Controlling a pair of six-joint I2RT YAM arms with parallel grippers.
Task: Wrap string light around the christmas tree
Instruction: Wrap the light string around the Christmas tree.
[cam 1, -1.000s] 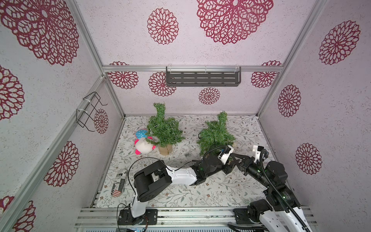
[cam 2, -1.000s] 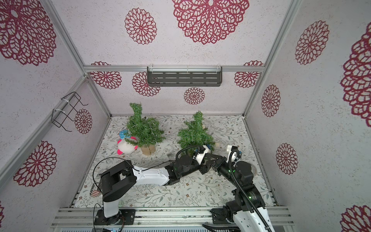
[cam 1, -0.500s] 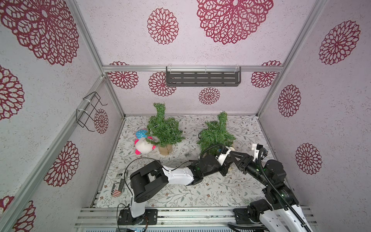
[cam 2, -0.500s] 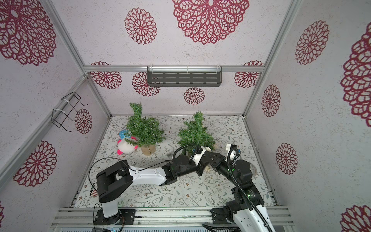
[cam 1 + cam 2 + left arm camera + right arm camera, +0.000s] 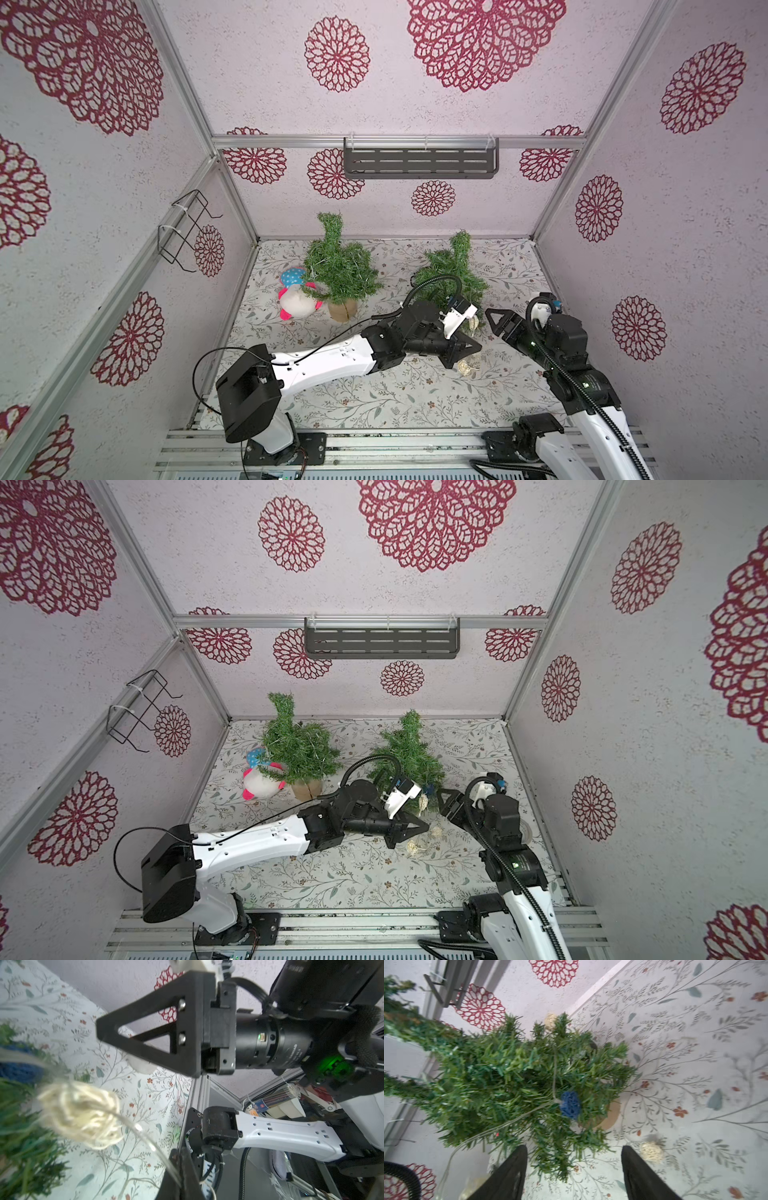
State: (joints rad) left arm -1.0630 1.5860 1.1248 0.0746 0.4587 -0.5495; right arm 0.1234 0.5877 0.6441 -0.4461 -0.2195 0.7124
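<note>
From my station, the string light (image 5: 554, 1076), a thin clear wire strung with small woven balls, is partly on the right-hand small green artificial Christmas tree (image 5: 453, 274). A blue woven ball (image 5: 569, 1105) sits in the lower branches. Loose cream balls (image 5: 467, 365) lie on the floral-patterned floor (image 5: 374, 399), just on the near side of the tree's base.

My left gripper (image 5: 463, 352) has its fingers pressed together on the wire, with a cream woven ball (image 5: 81, 1113) hanging a little way along it. My right gripper (image 5: 495, 319) faces the tree from the right, fingers spread, nothing between them.

I judge the strand very light and limp. It will sag, snag on the needles and slide through a loose pinch. I would take the bare wire close beside a ball, so the ball acts as a stop. I would not squeeze the balls, which look crushable. The tree looks light too, and a hard tug could tip it.
</note>
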